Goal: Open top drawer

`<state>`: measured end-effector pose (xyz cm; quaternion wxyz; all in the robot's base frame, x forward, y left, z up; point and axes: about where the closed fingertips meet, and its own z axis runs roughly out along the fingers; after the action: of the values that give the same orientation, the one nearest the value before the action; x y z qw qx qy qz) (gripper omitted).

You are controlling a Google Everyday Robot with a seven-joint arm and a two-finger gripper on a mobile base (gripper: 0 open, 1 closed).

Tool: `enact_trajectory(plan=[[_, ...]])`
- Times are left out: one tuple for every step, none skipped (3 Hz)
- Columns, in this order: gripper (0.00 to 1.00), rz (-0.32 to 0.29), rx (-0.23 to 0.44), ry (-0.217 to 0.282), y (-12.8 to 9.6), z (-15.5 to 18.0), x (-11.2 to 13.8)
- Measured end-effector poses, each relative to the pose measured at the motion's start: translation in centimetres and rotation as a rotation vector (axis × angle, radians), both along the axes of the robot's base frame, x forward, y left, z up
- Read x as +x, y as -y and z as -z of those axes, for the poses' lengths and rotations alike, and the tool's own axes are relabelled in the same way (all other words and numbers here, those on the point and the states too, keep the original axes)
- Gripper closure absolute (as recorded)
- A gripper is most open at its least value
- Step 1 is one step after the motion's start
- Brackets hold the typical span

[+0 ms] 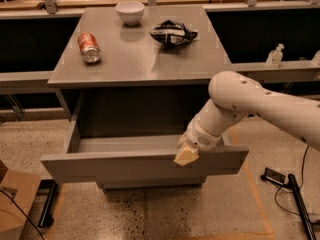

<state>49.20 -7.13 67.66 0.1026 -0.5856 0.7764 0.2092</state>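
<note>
The top drawer (125, 166) stands well out of the cabinet. Its plain grey front panel lies low in the view, long axis running from 9 o'clock to 3 o'clock, and the shallow box behind it is open to sight and looks bare. The drawer slides along the 12-to-6 line, so any further pull goes straight toward 6 o'clock.

My hand (186, 156) sits on the top edge of that panel, right of its middle, toward the 3 o'clock end. It touches the rim, but I cannot tell whether it is open or closed there. My arm (240, 96) reaches in from 3 o'clock and bends down to the panel.

I judge the opening to be mostly done. Because my hold is off-centre, a hard pull could skew the drawer on its runners.

Above, at 12 o'clock, the worktop (145, 59) carries a red can (88, 47) lying on its side, a white bowl (129, 11) and a crumpled bag (173, 32), all well apart from my hand.
</note>
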Motion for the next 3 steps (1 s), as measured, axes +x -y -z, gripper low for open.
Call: enact_trajectory(plan=[[0.59, 0.002, -0.002, -0.006, 0.2, -0.1, -0.4], [0.36, 0.05, -0.017, -0.027, 1.9, -0.7, -3.0], [0.12, 0.05, -0.017, -0.027, 1.9, -0.7, -3.0]])
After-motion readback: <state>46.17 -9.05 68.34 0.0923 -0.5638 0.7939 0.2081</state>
